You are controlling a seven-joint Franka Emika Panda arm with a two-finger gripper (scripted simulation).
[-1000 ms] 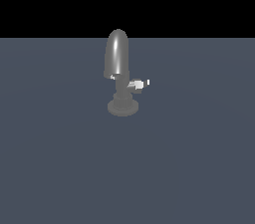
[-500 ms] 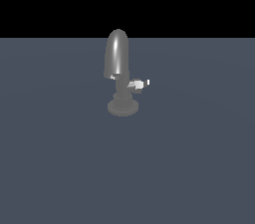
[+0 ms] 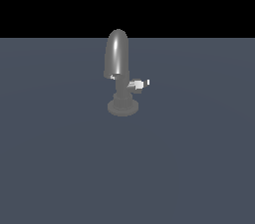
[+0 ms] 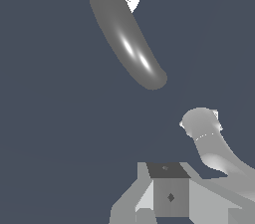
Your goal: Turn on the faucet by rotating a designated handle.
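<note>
Here the faucet [image 3: 118,76] stands alone on a flat blue-grey surface [image 3: 60,168], a little above the middle of the exterior view. Its tall rounded spout rises from a short ribbed stem on a round disc base, with a bright streak of light down the spout's front. The handle [image 3: 138,84] is a tiny grey lever with a white tip, sticking out sideways from the stem toward the exterior view's right, just under the lower edge of the spout. No arm shows in the exterior view.

In the wrist view the spout [image 4: 127,34] appears as a long curved grey shape with two glints on it, seen against the same surface. A pale rounded piece with a white edge [image 4: 201,126] shows closer to the camera; I cannot tell for certain what it is. A blocky grey part of the end effector [image 4: 167,195] is visible at the frame edge, apart from the spout, and I cannot tell how wide its fingers are set.
</note>
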